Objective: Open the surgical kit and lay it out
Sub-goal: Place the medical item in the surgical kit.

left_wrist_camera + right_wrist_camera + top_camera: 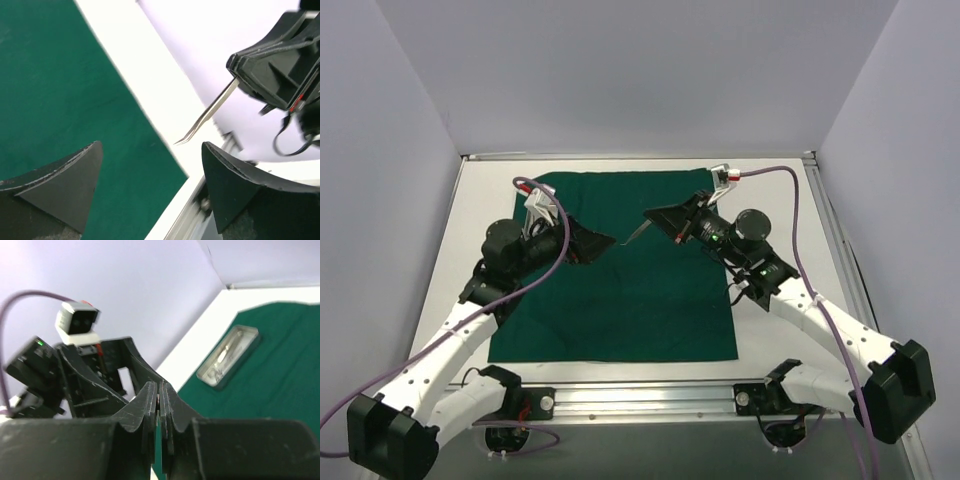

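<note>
The dark green cloth [620, 290] lies spread flat as a large square on the white table; it also shows in the left wrist view [50, 75] and the right wrist view [285, 375]. My right gripper [657, 216] hovers above its far half, shut on a thin steel instrument [638, 233] whose curved tip [207, 116] points down toward my left gripper. My left gripper [604, 242] is open and empty, close to that tip. In the right wrist view the small steel tray [227, 357] sits on the cloth near its edge with shiny instruments in it; my left arm hides it in the top view.
White table [775, 250] borders the cloth on all sides, with pale walls around it. A metal rail [640, 400] runs along the near edge between the arm bases. Purple cables [790, 215] loop from both wrists.
</note>
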You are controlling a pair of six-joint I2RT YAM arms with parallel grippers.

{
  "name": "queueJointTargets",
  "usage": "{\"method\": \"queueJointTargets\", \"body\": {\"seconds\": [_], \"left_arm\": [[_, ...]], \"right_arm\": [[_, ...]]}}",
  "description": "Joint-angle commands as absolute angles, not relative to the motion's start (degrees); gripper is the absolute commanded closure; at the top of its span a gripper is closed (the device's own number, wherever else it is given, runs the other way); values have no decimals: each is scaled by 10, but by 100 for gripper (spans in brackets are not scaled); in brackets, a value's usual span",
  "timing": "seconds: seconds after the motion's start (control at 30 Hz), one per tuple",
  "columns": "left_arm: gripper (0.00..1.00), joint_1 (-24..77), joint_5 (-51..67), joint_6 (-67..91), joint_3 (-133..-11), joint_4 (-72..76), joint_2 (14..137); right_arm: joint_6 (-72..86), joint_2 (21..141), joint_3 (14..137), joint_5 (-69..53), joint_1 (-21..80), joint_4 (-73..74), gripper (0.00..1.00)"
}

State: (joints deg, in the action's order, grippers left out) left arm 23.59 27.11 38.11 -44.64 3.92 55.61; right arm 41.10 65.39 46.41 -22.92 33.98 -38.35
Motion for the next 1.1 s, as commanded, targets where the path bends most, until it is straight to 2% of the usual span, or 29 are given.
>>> {"method": "queueJointTargets", "body": {"seconds": [0.0, 0.1, 0.37, 0.63, 0.73, 0.83, 0.87, 0.9, 0.93, 1.0, 1.03, 1.07], "left_arm": [[10, 243, 294, 487, -421, 279, 574], [6, 256, 335, 493, -431, 333, 607], [5, 272, 378, 459, -443, 366, 617], [10, 279, 418, 430, -469, 334, 641], [24, 279, 444, 432, -484, 320, 661], [49, 279, 478, 423, -498, 309, 670], [61, 279, 483, 416, -503, 294, 670], [94, 279, 488, 410, -508, 264, 666], [98, 279, 491, 401, -513, 243, 664], [98, 278, 495, 370, -538, 164, 657], [98, 279, 493, 338, -550, 129, 655], [98, 279, 484, 318, -563, 53, 652]], "right_arm": [[416, 647, 468, -184, 345, -475, 100], [431, 662, 486, -207, 349, -483, 100], [446, 665, 500, -240, 351, -482, 100], [490, 685, 507, -280, 351, -515, 100], [494, 688, 513, -288, 350, -521, 100], [484, 693, 530, -305, 350, -506, 100], [480, 695, 535, -311, 349, -490, 100], [473, 698, 540, -327, 349, -479, 100], [466, 699, 551, -338, 350, -470, 100], [428, 698, 566, -368, 348, -411, 88], [405, 695, 576, -376, 349, -380, 68], [341, 694, 601, -383, 349, -291, 62]]}}
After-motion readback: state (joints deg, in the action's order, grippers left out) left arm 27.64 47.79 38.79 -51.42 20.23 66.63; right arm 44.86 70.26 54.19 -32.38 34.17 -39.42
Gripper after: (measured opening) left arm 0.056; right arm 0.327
